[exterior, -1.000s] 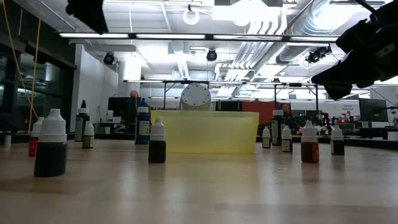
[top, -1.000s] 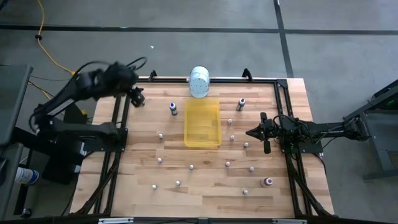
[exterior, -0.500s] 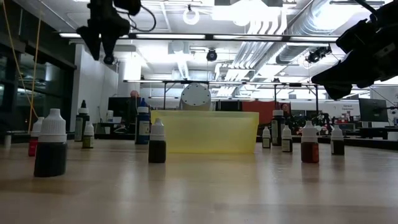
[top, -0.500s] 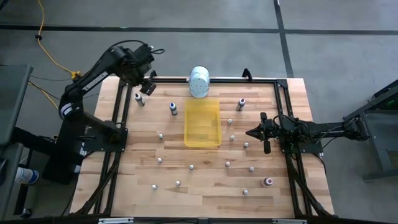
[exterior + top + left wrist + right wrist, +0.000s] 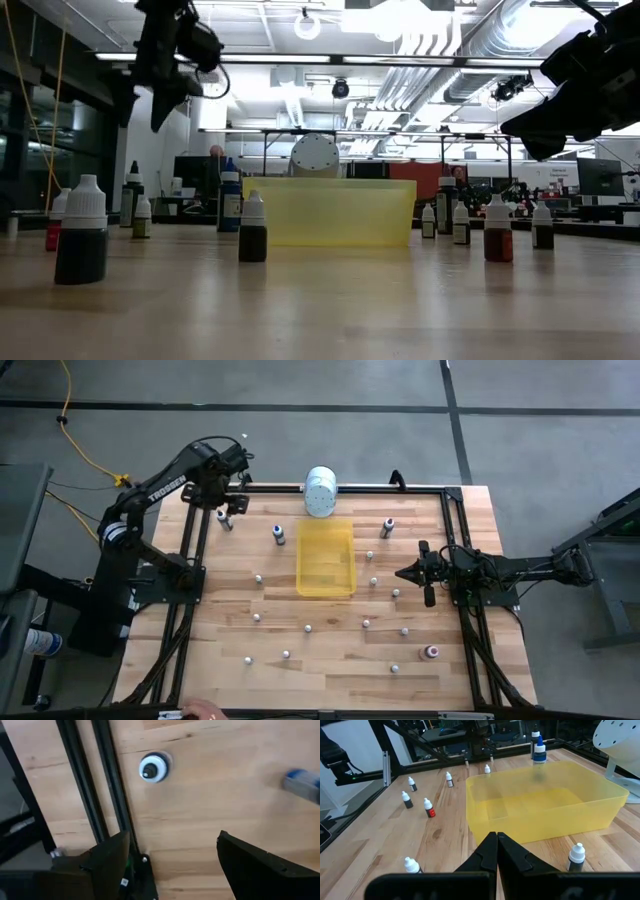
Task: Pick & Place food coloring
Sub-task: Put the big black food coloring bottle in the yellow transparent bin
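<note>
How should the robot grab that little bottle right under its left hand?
From straight above, fingers either side of the round cap. The bottle stands upright beside the black rail with bare wood around it. The open left gripper hangs over it, so a straight drop probably suits.

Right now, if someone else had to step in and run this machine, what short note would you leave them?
Left gripper: open, empty, above a bottle at the table's far left corner.
Right gripper: shut, empty, waiting right of the yellow tray.
Food coloring bottles, such as this one, stand scattered on the table around the tray.
Done: nothing is in the tray.
Left: every bottle.
</note>
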`<state>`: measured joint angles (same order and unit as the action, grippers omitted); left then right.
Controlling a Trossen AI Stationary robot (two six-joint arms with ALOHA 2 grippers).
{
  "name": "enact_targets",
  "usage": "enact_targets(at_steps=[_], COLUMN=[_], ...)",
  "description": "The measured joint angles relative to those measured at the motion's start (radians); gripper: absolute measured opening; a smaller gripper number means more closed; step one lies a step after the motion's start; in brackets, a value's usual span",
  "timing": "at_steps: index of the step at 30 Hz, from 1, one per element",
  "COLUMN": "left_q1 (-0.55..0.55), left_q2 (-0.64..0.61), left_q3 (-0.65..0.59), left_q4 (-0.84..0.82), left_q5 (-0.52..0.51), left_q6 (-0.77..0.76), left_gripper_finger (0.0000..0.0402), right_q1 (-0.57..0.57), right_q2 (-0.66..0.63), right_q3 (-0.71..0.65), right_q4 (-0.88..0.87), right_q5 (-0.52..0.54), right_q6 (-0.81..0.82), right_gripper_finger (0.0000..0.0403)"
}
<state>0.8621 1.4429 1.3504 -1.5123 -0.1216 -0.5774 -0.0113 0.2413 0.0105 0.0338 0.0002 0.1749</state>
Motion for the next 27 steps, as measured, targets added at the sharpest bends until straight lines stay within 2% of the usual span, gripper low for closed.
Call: enact_targets(at_steps=[14, 27], left_q1=[0.106, 0.121], left_q2=[0.000, 0.000], left_q3=[-0.234, -0.251], left_q4=[0.284, 0.371], left_q5=[-0.015, -0.018], left_q6=[-0.030, -0.162], left_gripper_finger=[0.0289, 0.0289], right_q1=[0.000, 0.000], right_q2=[0.000, 0.000], right_q3=[0.000, 0.000], right_q4=[0.000, 0.000], right_q5=[0.000, 0.000], right_q6=[0.000, 0.000], right_gripper_finger=[0.0000, 0.0000])
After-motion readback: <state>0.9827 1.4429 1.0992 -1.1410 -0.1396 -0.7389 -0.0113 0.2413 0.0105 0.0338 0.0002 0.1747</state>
